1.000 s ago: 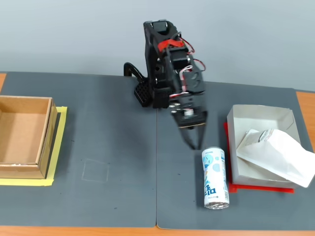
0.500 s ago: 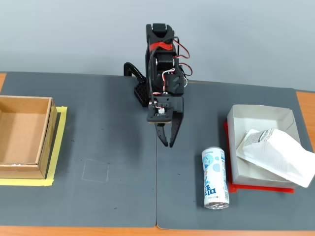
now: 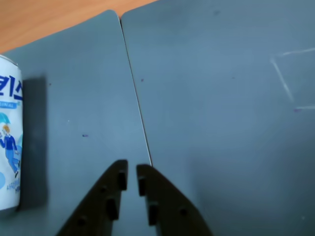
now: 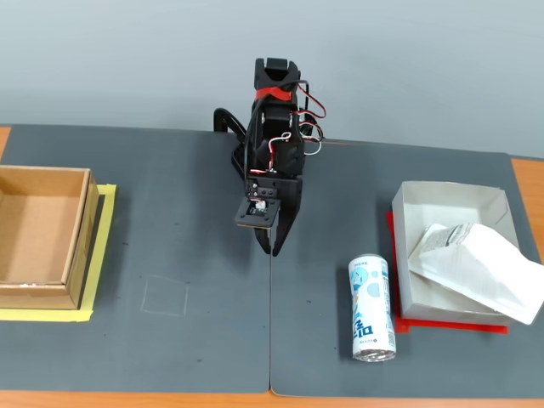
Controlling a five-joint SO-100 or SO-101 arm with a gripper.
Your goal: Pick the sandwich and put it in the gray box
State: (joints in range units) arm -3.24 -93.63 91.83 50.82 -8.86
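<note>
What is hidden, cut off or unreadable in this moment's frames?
- Wrist view: the can is cut by the left edge; sandwich and gray box are out of frame.
- Fixed view: the sandwich hides part of the gray box floor; its label is too small to read.
- Fixed view: the gripper jaw tips nearly touch, gap unreadable.

The arm [image 4: 274, 149] is black all over, built of blocky plastic segments, with a red band near its top and thin red, white and black wires looping along its side. A small pale circuit board [image 4: 257, 212] sits low on it. The gripper [image 3: 129, 177] has two dark, tapering jaws with small square notches along their inner edges.
</note>
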